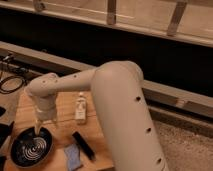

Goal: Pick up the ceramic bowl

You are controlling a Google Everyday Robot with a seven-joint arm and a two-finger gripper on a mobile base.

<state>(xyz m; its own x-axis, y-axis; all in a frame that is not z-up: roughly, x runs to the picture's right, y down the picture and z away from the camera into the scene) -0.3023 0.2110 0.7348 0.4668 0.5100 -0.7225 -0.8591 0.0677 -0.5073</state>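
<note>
The ceramic bowl (pixel 31 147) is a wide, shallow black bowl with pale swirl lines inside. It sits on the wooden table (pixel 65 107) at the lower left. My gripper (pixel 38 129) hangs from the white arm (pixel 100 95) and reaches down to the bowl's far rim. Its tips are at or just above that rim.
A small white bottle (pixel 80 107) lies on the table right of the gripper. A black bar-shaped object (pixel 83 145) and a blue cloth-like item (pixel 73 156) lie right of the bowl. Black cables (pixel 12 80) are at the far left. A dark ledge runs behind.
</note>
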